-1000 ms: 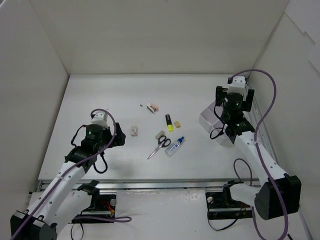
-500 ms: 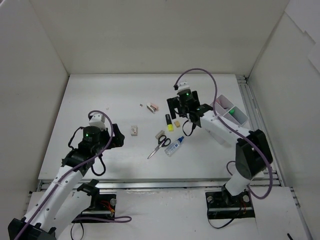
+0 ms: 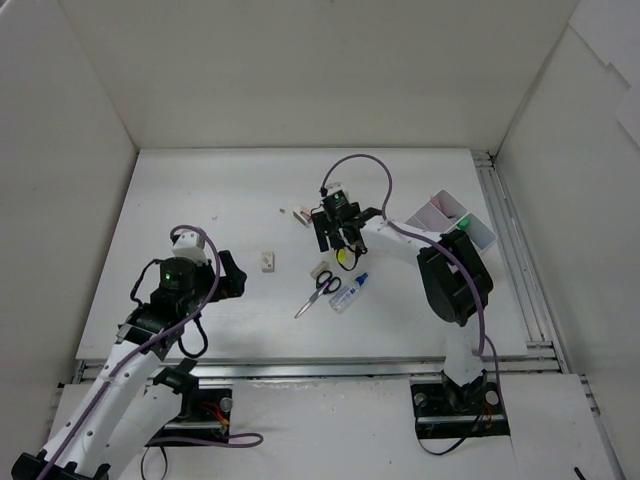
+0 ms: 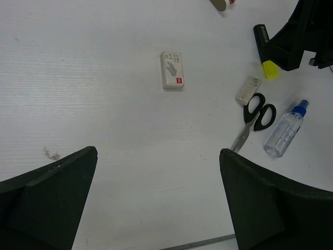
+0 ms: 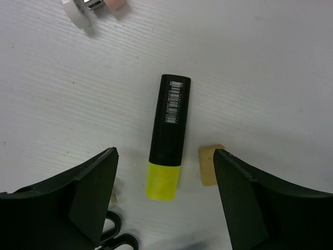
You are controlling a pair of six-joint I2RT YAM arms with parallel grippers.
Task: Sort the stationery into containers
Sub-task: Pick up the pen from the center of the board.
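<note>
My right gripper (image 3: 338,240) is open and hovers over a yellow highlighter with a black barrel (image 5: 167,138), its fingers on either side and not touching. A small beige eraser (image 5: 208,164) lies by the right finger, and black scissor handles (image 5: 117,237) lie at lower left. My left gripper (image 4: 158,174) is open and empty above bare table. Ahead of it lie a labelled eraser (image 4: 172,77), a smaller eraser (image 4: 248,89), the scissors (image 4: 257,115) and the blue-capped glue bottle (image 4: 285,133). The white organizer tray (image 3: 425,212) stands at the right.
A pink item and a white cap (image 5: 78,13) lie beyond the highlighter, seen from above as small pieces (image 3: 302,213). White walls enclose the table on three sides. A metal rail (image 3: 300,368) runs along the front edge. The tray holds pink and green items.
My right arm has swung left from the tray to above the yellow highlighter. My left arm has shifted slightly back and left.
</note>
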